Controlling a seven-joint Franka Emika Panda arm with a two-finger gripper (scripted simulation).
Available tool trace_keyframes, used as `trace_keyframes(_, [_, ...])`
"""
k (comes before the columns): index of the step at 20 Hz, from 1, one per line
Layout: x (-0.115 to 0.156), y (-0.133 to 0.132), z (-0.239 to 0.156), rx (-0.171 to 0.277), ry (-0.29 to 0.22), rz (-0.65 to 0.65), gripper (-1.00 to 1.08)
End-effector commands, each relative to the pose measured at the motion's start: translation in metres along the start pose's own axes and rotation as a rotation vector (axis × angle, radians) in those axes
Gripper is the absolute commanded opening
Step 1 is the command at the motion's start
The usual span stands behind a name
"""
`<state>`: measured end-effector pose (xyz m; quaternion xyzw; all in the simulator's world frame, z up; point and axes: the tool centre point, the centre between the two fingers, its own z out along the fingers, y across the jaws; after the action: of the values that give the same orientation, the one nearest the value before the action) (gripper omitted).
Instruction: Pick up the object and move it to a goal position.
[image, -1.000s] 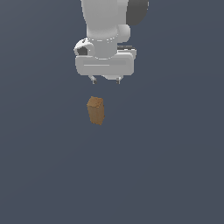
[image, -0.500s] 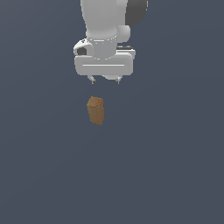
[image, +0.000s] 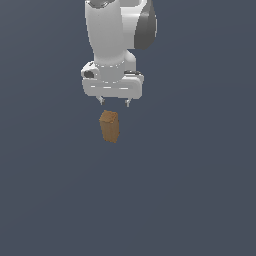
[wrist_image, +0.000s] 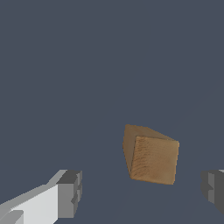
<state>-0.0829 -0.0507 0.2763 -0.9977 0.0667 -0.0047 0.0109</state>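
The object is a brown wood-grain block (image: 109, 126) standing upright on the dark grey floor, a little tilted. In the wrist view I see its square top end (wrist_image: 153, 158) from above. My white gripper (image: 114, 102) hangs just above and behind the block, not touching it. Its jaws are open and empty. In the wrist view the two grey fingertips (wrist_image: 70, 193) sit wide apart, with the block between them but nearer the other fingertip (wrist_image: 214, 188).
The dark grey floor (image: 190, 190) spreads flat all around. No goal marker shows in either view.
The gripper has come down slightly and shifted a little toward the exterior view's left, closer over the block. The block has not moved.
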Motion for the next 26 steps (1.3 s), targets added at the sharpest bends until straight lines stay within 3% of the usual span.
trace_keyframes(1, [-0.005, 0.011, 0.02, -0.005, -0.002, 0.031, 1.0])
trace_keyframes(12, [-0.026, 0.043, 0.076, -0.021, -0.006, 0.121, 1.0])
trace_keyframes(26, [-0.03, 0.046, 0.099, -0.023, -0.007, 0.129, 1.0])
